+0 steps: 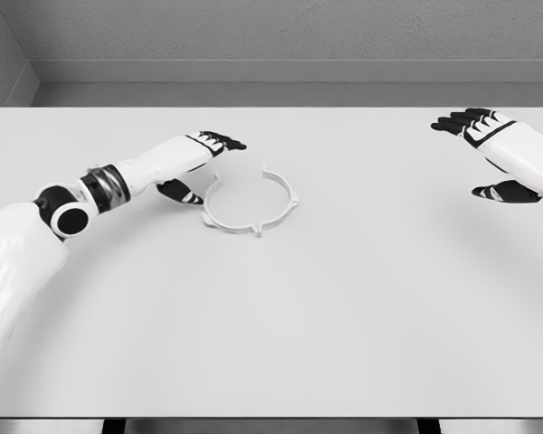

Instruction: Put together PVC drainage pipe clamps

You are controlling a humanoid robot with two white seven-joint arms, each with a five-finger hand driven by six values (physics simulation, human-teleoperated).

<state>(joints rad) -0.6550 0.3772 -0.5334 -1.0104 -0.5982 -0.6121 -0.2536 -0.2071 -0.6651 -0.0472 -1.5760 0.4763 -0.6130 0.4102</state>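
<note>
White PVC pipe clamp (250, 202): a thin ring with small tabs on its rim, lying flat on the table (344, 307), left of centre and toward the far half. The ring is open at its far side, with a tab at the near edge and another at the right side.

Left hand (199, 163): positioned just beside the clamp's left rim, fingers extended past the ring's far-left edge, thumb pointing down near the rim. Fingers are spread and grip nothing; contact with the clamp cannot be confirmed.

Right hand (489, 154): located near the table's far right corner, well apart from the clamp, fingers extended and relaxed, thumb separated, holding nothing.
</note>
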